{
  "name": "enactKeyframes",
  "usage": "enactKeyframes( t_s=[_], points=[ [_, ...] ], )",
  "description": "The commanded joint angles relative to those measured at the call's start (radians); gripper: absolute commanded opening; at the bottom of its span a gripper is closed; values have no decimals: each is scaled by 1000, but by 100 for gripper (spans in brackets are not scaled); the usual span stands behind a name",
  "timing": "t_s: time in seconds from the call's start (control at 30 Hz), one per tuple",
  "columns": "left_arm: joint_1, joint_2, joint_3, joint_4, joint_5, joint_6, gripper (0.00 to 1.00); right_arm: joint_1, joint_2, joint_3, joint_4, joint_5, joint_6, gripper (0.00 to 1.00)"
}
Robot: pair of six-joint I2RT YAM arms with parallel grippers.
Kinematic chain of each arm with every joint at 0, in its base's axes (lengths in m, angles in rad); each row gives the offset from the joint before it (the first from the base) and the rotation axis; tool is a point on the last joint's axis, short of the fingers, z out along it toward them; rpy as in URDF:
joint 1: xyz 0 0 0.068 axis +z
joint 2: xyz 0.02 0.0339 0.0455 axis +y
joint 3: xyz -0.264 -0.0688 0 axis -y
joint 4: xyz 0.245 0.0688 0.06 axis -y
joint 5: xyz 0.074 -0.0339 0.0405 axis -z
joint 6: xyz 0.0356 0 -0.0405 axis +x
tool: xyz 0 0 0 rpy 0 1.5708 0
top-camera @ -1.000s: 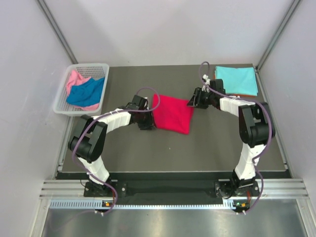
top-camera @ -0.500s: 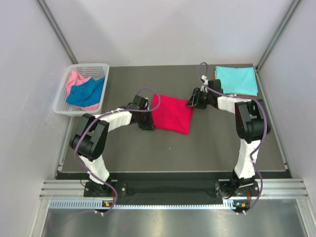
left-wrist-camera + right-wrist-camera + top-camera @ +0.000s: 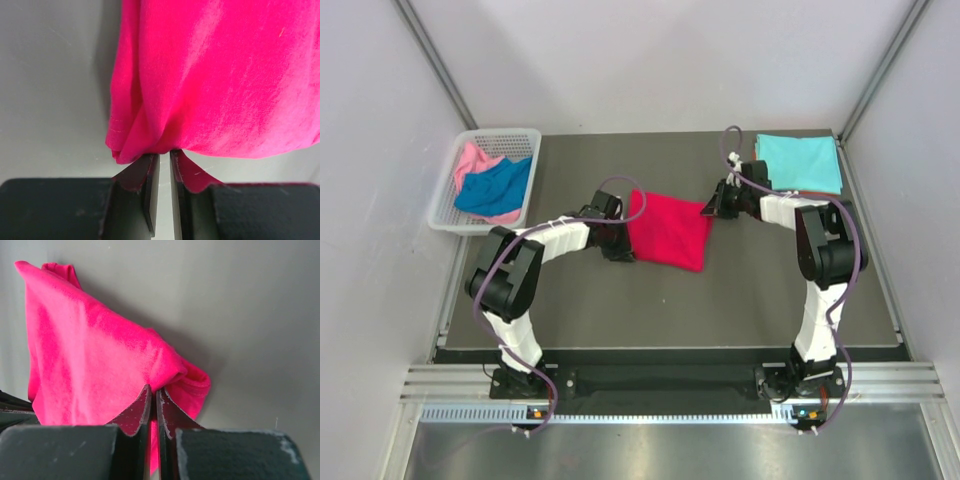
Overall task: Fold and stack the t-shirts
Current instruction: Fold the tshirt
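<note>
Our left gripper [image 3: 617,243] and right gripper [image 3: 711,208] each pinch closed on the crimson red cloth t-shirt [image 3: 668,231], centred on the dark table [image 3: 580,300], at the shirt's 9 and 2 o'clock edges; the folded light turquoise t-shirt [image 3: 800,163] lies at 2 o'clock.

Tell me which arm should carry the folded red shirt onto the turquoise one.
Right. The right gripper pinches the red shirt at the corner nearest the turquoise shirt; the left gripper holds the opposite side, farther away.
</note>
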Motion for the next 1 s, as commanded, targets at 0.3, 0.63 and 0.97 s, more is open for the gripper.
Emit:
enactKeyframes(
  t_s=[0.3, 0.63, 0.97],
  points=[
    [1, 70, 0, -48, -112, 2, 17, -9, -174, -91, 45, 128, -9, 0],
    [2, 35, 8, -93, -161, 3, 17, -25, -92, -94, 79, 165, -4, 0],
    [1, -94, 146, -238, -253, 26, 32, -26, -125, -73, 50, 192, 22, 8]
  ],
)
